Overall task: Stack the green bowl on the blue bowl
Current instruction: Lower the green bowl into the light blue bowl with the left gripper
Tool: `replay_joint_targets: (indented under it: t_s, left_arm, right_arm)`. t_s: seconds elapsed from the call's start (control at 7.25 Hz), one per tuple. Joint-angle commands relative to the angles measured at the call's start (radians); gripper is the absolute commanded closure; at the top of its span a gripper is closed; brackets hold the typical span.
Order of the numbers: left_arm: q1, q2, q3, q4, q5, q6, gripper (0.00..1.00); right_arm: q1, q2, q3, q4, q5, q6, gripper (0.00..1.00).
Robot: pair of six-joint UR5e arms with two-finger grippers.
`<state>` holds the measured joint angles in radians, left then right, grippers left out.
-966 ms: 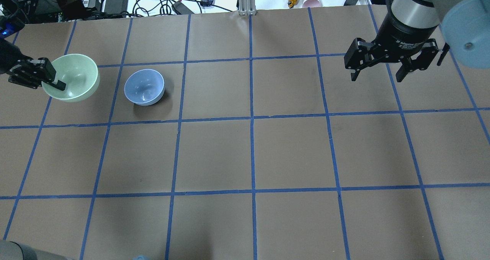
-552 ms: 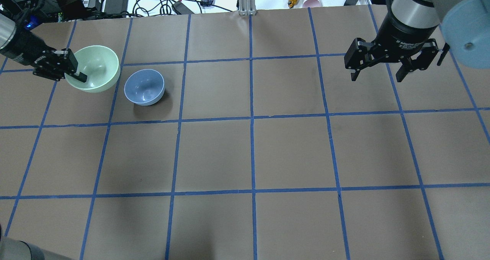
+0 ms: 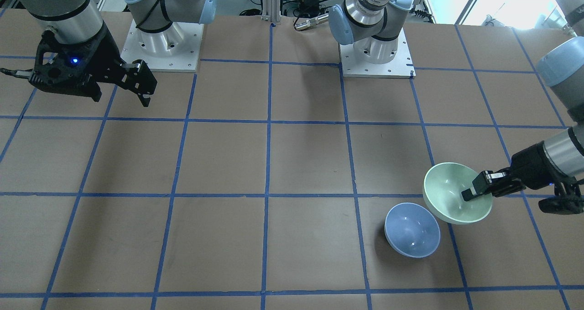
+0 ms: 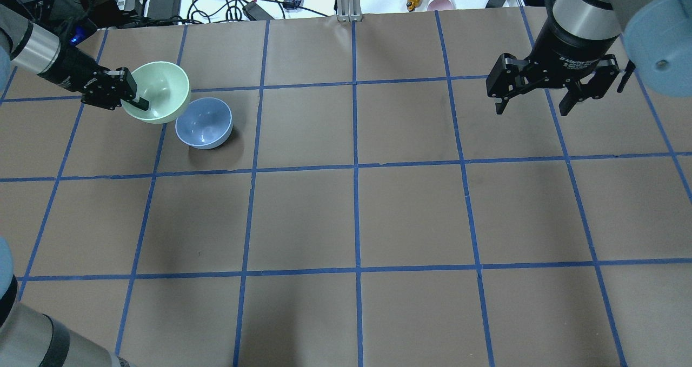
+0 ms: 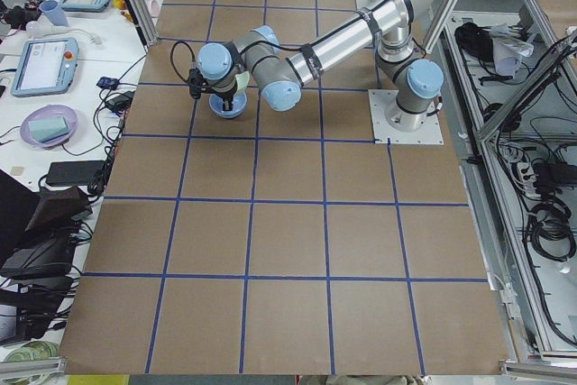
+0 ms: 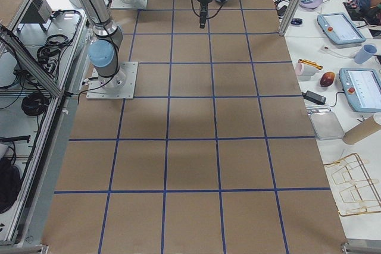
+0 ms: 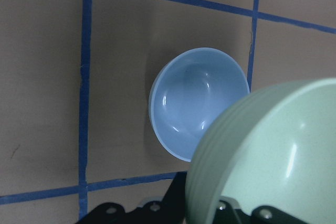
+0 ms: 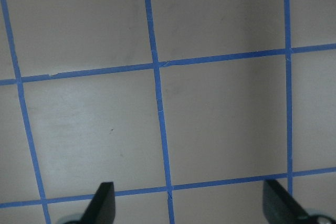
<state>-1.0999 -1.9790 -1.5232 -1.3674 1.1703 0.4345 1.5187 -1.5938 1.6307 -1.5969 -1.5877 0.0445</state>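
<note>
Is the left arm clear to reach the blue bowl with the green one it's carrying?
Probably yes. The blue bowl sits upright and empty; the left hand holds the green bowl by its rim close beside it, and the right hand is far off.

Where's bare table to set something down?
Free: the squares between the blue bowl and the right gripper, plus the near rows. Crowded: far-left corner, where the left gripper holds the green bowl beside the blue one.

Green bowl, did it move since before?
Yes. In the overhead view the green bowl, held by the left hand, moved right, toward the still blue bowl.
</note>
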Motion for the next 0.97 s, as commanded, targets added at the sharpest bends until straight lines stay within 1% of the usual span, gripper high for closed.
replay_joint_targets:
  t_s: [0.0, 0.28, 0.55, 0.83]
  left_arm:
    - [-0.009, -0.046, -0.002, 0.066, -0.041, -0.002, 1.0]
    - [-0.011, -0.081, -0.003, 0.087, -0.041, -0.01, 1.0]
    - [-0.04, -0.089, -0.009, 0.105, -0.044, -0.014, 1.0]
    - [-0.041, -0.092, -0.014, 0.105, -0.044, -0.016, 1.0]
  right_arm:
    - [0.0, 0.0, 0.0, 0.0, 0.0, 0.0, 0.0]
    - [0.0, 0.0, 0.0, 0.0, 0.0, 0.0, 0.0]
    - [0.0, 0.0, 0.0, 0.0, 0.0, 0.0, 0.0]
    - [0.0, 0.0, 0.0, 0.0, 0.0, 0.0, 0.0]
